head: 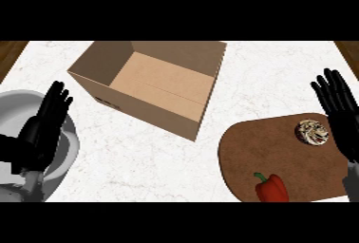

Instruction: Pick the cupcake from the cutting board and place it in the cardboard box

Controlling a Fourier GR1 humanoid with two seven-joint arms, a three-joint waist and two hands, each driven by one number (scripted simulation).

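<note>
Nothing readable anywhere tbh. The cardboard box [151, 83] has a small dark mark on its left side, but it's illegible.

White marbled counter [147, 156] with faint grey veining fills most of the view. Dark brown wood surface at the far left corner [10, 52] and the far right corner [348, 50], beyond the counter's edges. Light even and soft; objects cast only weak shadows. No walls or windows in view.
</note>
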